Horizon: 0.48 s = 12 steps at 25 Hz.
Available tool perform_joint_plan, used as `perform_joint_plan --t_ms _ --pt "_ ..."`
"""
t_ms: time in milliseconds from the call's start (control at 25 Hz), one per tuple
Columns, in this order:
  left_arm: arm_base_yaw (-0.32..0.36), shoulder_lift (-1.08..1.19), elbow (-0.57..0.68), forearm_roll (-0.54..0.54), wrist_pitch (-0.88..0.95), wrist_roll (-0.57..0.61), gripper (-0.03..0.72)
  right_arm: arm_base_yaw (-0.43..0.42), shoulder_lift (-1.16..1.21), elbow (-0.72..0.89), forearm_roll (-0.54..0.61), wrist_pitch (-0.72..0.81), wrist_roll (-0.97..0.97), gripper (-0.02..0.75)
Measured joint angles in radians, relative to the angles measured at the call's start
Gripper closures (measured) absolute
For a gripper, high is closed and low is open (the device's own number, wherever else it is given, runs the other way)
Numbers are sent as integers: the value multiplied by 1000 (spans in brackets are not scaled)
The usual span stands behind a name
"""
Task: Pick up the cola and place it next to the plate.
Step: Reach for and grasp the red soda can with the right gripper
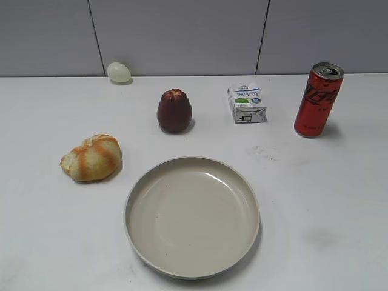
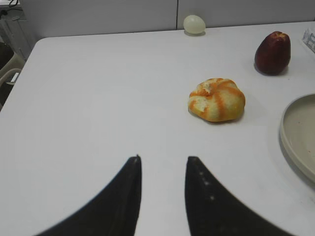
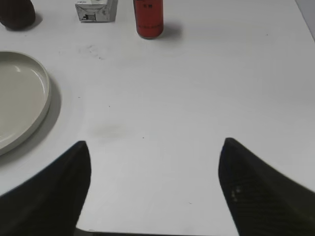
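Note:
The cola point(image 1: 318, 99), a tall slim red can with a silver top, stands upright at the back right of the white table. Its lower part also shows at the top of the right wrist view point(image 3: 148, 18). The plate point(image 1: 136, 188), a large beige dish, lies empty at the front centre; its rim shows in the left wrist view point(image 2: 290, 142) and the right wrist view point(image 3: 42, 81). My left gripper point(image 2: 162, 158) is open and empty over bare table, left of the bread. My right gripper point(image 3: 155, 143) is wide open and empty, well short of the cola. Neither gripper shows in the exterior view.
A small white carton point(image 1: 247, 103) stands left of the cola. A dark red fruit point(image 1: 174, 111) sits behind the plate. An orange-streaked bread roll point(image 1: 92, 157) lies at the left. A pale egg point(image 1: 119, 72) rests by the back wall.

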State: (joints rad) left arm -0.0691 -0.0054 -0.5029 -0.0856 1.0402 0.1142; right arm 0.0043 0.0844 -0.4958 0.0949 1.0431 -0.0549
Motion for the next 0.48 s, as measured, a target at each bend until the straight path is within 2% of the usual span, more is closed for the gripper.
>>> perform_joint_plan --t_ms 480 --pt "0 0 0 0 0 0 449 0 385 -175 0 -40 16 81"
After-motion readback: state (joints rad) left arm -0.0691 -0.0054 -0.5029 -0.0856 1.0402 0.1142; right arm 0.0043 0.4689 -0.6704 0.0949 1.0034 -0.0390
